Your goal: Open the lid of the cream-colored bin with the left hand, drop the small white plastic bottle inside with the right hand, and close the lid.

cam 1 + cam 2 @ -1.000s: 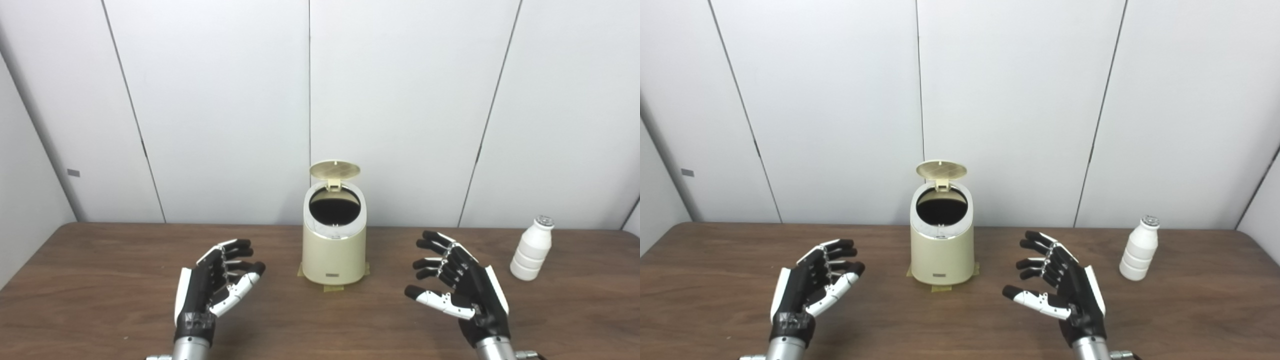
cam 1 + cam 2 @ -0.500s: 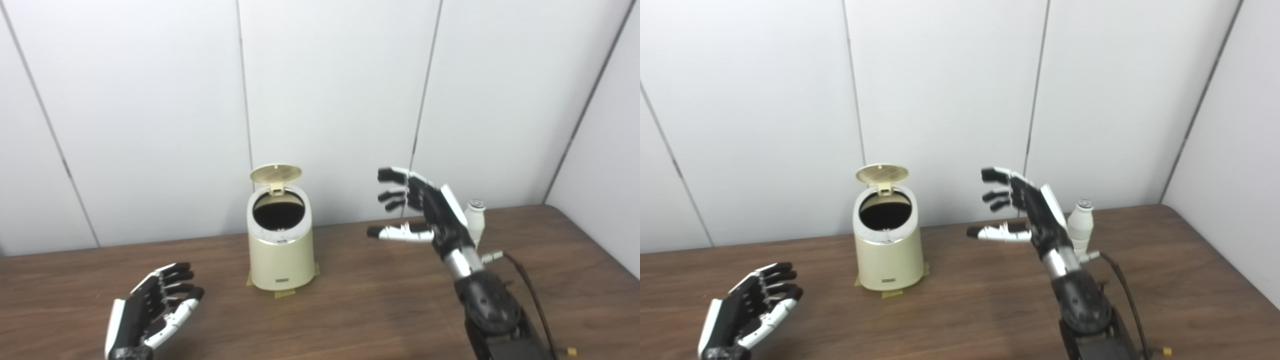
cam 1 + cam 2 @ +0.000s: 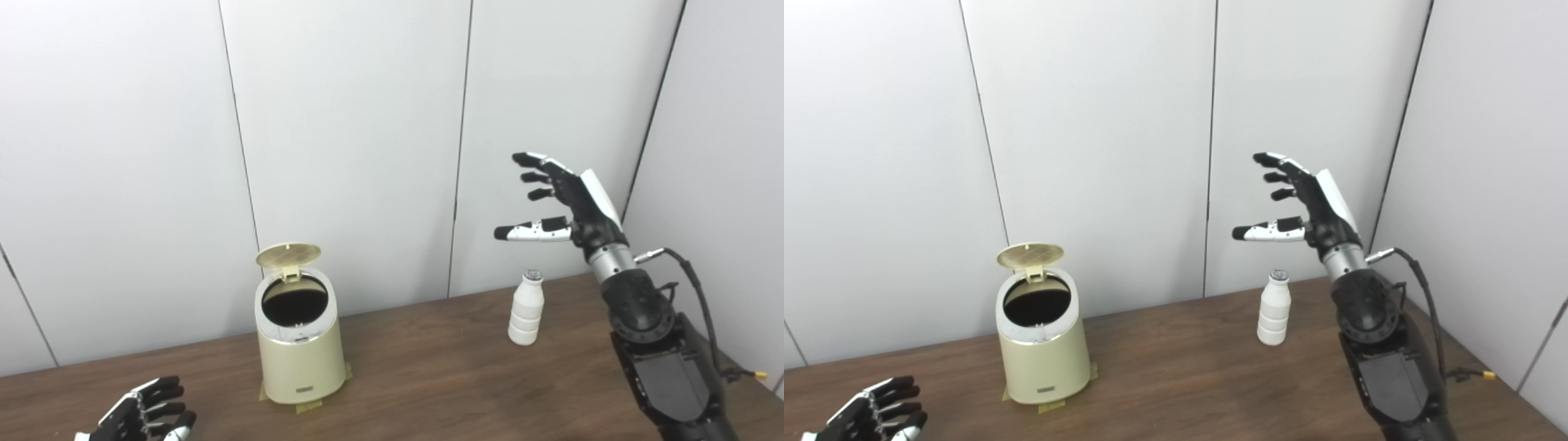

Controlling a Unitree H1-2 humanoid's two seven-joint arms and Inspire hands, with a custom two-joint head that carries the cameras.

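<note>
Both hands are holding nothing, fingers spread: right hand (image 3: 566,199) hovering above the white bottle (image 3: 527,308), left hand (image 3: 870,419) resting low beside the open-lidded bin (image 3: 299,349).

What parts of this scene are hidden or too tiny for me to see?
- Inside of the cream-colored round plastic bin: both views show only a black opening, too dark to tell what is in it.
- Left hand: cut off by the bottom edge in both views; only the fingers show.
- Small label low on the bin's front: too small to read.
- Small white plastic bottle: its cap markings are too small.
</note>
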